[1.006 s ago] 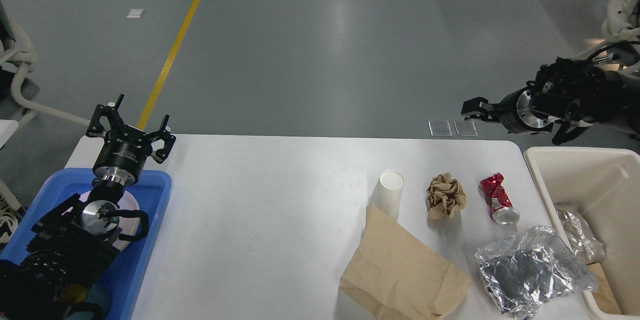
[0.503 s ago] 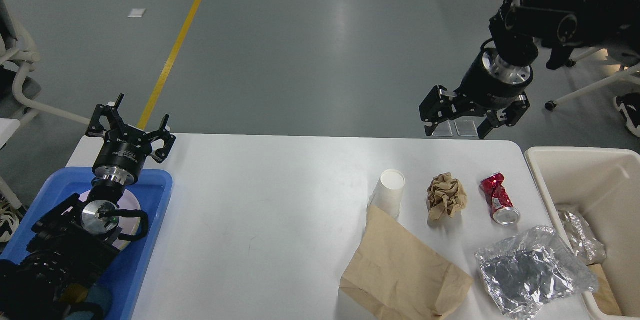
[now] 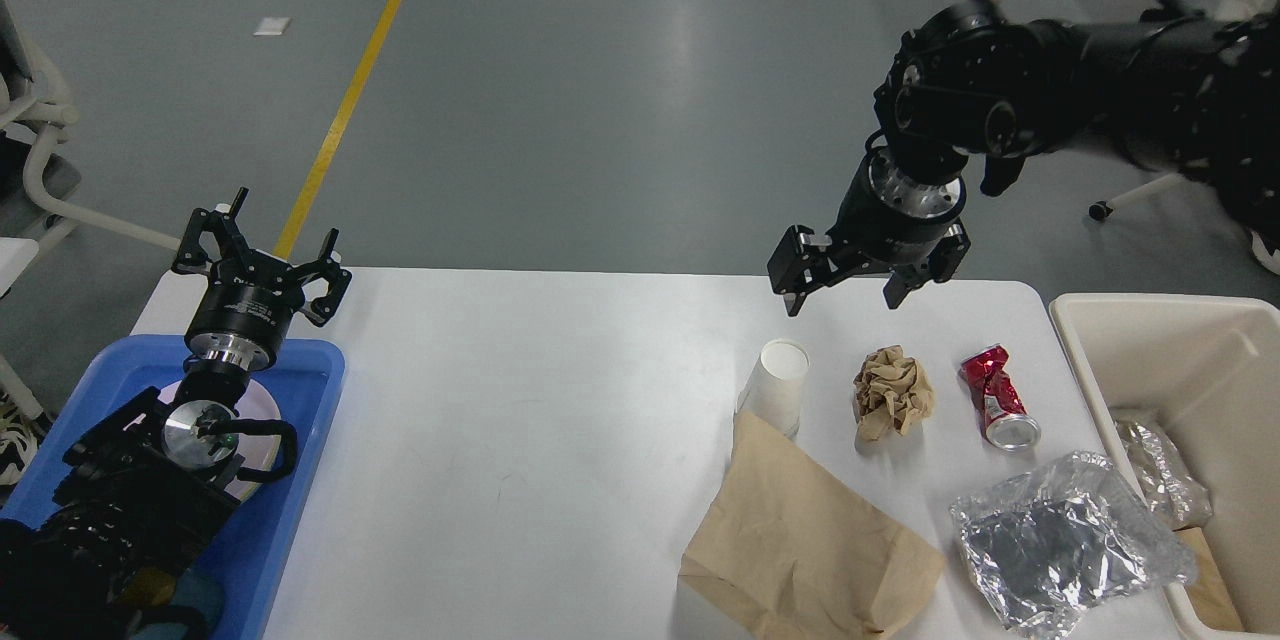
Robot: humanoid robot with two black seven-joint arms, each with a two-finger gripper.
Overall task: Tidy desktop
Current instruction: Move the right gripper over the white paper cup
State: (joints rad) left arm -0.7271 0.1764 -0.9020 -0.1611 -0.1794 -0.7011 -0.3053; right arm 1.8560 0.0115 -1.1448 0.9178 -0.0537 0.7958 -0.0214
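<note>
Now the right gripper [image 3: 842,286] has its two fingers [image 3: 788,272] spread apart and holds nothing; it hangs above the far edge of the desktop [image 3: 520,420], near the far right corner. Below it, toward the near side, stand a white cup [image 3: 777,384], a crumpled paper ball [image 3: 890,392] and a crushed red can [image 3: 996,396] in a row. A flat brown bag [image 3: 805,540] touches the cup and reaches the near edge; a foil sheet [image 3: 1065,540] lies at the near right corner. The bin [image 3: 1200,340] stands beside the right edge. The left gripper [image 3: 262,260] is also spread open and empty, above the far left corner, over the blue tray [image 3: 300,440].
</note>
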